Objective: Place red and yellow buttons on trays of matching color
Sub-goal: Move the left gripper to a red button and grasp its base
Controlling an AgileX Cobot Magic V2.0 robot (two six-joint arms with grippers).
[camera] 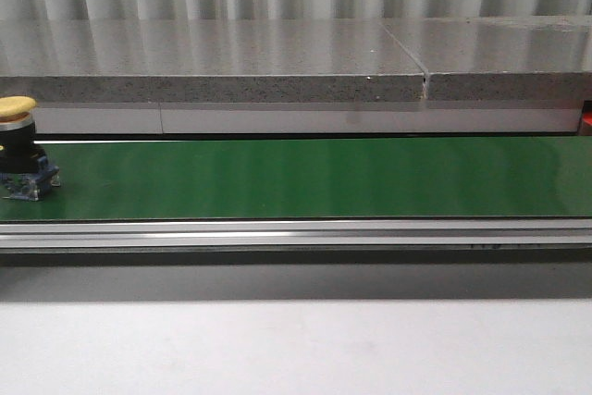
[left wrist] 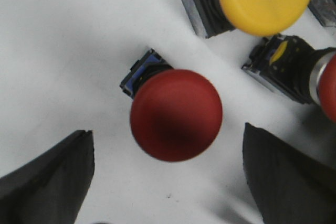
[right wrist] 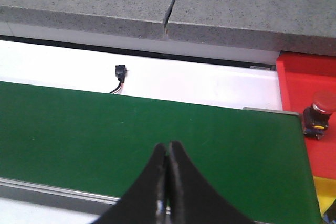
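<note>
yellow button [camera: 18, 105] upright, far left on green belt [camera: 314, 178]

Nothing here can be read: no lettering, label, brand or number shows on the buttons, the green belt, the red tray or the grey stone ledge behind.

Front view: even, diffuse light is recorded; the green conveyor belt [camera: 314, 178] is evenly lit, with a dark shadow band beneath its aluminium rail [camera: 296, 232]. The near white surface [camera: 296, 349] is rendered pale and soft.

Left wrist view: bright, nearly overexposed white ground; the red button [left wrist: 176, 115] is softly blurred, with a dark patch on its dome. The gripper fingers [left wrist: 47, 182] are out of focus.

Right wrist view: clear, moderate brightness; the red tray [right wrist: 307, 85] is strongly saturated.
</note>
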